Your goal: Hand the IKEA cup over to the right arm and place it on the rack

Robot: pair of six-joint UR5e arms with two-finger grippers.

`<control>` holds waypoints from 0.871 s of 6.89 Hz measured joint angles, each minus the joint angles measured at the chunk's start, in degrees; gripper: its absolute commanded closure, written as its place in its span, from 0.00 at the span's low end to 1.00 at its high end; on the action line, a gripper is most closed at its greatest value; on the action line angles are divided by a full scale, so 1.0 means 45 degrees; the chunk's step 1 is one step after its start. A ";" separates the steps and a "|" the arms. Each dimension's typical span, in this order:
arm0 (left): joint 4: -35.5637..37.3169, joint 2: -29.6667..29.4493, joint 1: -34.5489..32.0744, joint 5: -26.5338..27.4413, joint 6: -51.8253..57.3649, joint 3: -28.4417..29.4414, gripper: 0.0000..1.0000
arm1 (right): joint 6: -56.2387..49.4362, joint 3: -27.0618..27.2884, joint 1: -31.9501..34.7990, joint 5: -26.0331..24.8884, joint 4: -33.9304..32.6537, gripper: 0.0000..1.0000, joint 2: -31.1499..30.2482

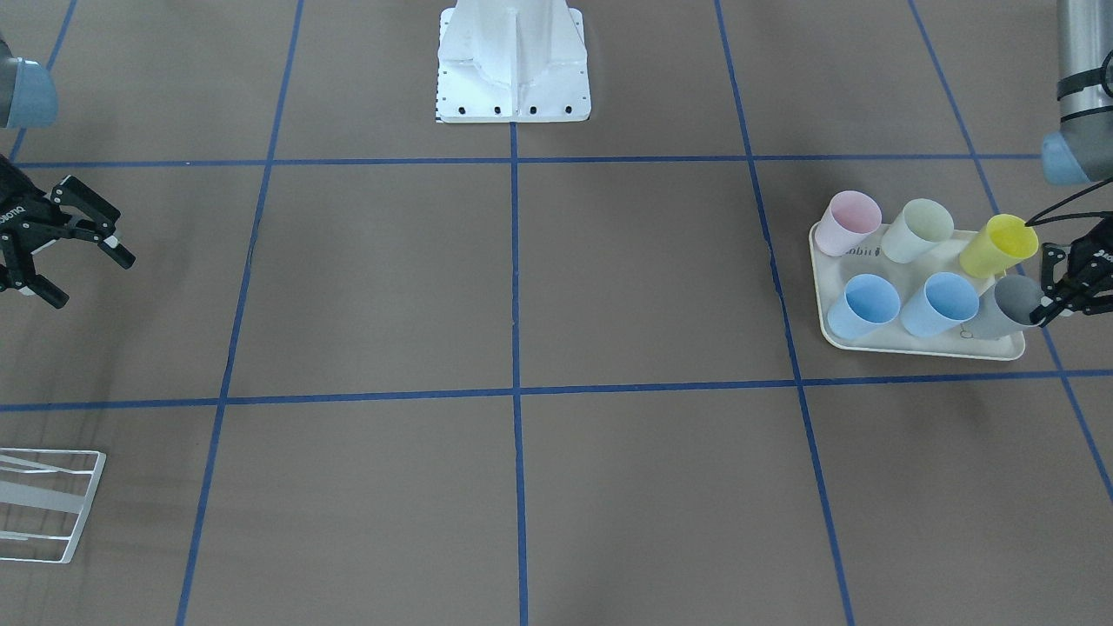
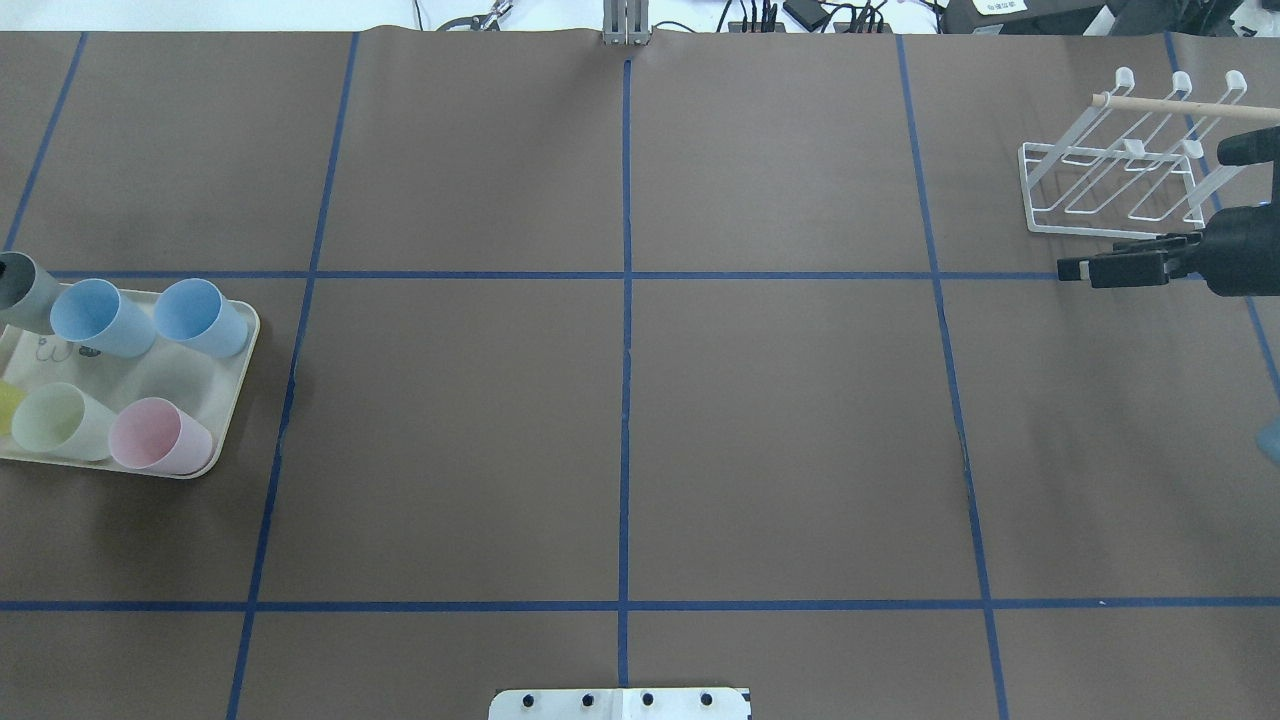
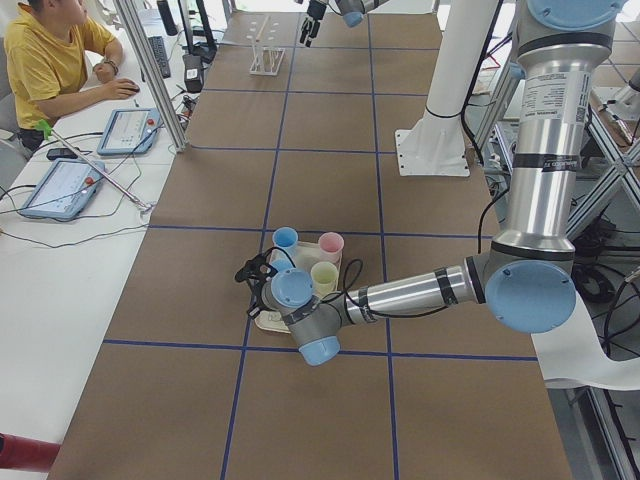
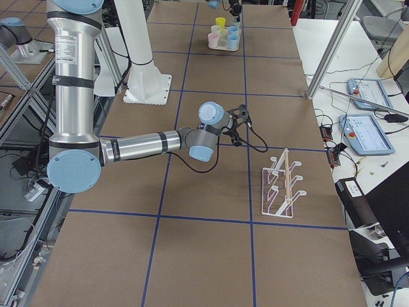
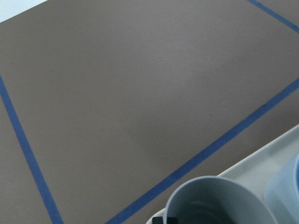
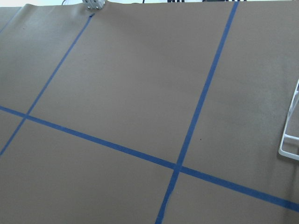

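Several IKEA cups stand on a cream tray (image 1: pixel 922 350): pink (image 1: pixel 850 222), pale green (image 1: pixel 920 229), yellow (image 1: pixel 1000 244), two blue (image 1: pixel 863 305) and grey (image 1: pixel 1013 306). My left gripper (image 1: pixel 1048 287) is at the grey cup's rim with its jaws closed on it; one fingertip (image 5: pixel 161 219) shows right at the rim (image 5: pixel 215 198). My right gripper (image 1: pixel 87 269) is open and empty, hovering at the other end of the table close to the white wire rack (image 2: pixel 1120 170). The rack also shows in the front view (image 1: pixel 43 504).
The robot's white base plate (image 1: pixel 513 87) stands at the middle of the near side. Blue tape lines cross the brown table cover (image 2: pixel 620 420). An operator (image 3: pixel 55 55) sits at a side desk with tablets beyond the table's edge.
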 measured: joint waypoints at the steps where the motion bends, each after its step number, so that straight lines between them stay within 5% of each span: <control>1: 0.0015 -0.0083 -0.0641 -0.0163 0.0020 -0.0035 1.00 | -0.0004 -0.0005 -0.0012 -0.0016 0.0267 0.01 0.0204; 4: 0.1029 -0.0489 -0.1737 -0.0346 -0.1726 -0.1845 1.00 | -0.0007 -0.0048 -0.0734 -0.0998 0.1463 0.01 0.0837; 6: 0.1550 -0.0557 -0.1513 -0.0496 -0.6656 -0.4466 1.00 | -0.0003 -0.0105 -0.1813 -0.1975 0.1774 0.01 0.2121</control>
